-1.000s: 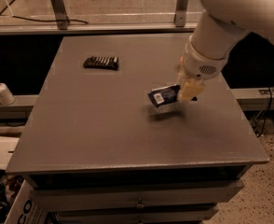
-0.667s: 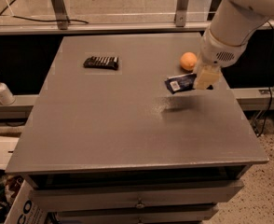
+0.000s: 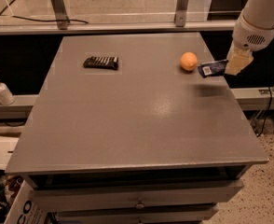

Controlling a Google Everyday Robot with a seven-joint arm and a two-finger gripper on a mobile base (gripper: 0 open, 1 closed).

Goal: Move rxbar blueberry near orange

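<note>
Since a moment ago the arm has swung toward the upper right of the frame, carrying the rxbar blueberry [image 3: 212,69] past the orange [image 3: 188,61], which now sits just left of the bar. The tool [image 3: 232,66] is clamped on the bar's right end and holds it in the air above the desk [image 3: 127,125], close to its right edge. Let go here, the bar might slip off that edge. Lowered leftward, it could knock the orange and set it rolling.

Big black letters "CO" on the white cardboard box [image 3: 17,204], bottom left; the pale gripper [image 3: 231,67], far right, pinches the flat dark blue rxbar blueberry [image 3: 211,69]; its label is too small to read.
</note>
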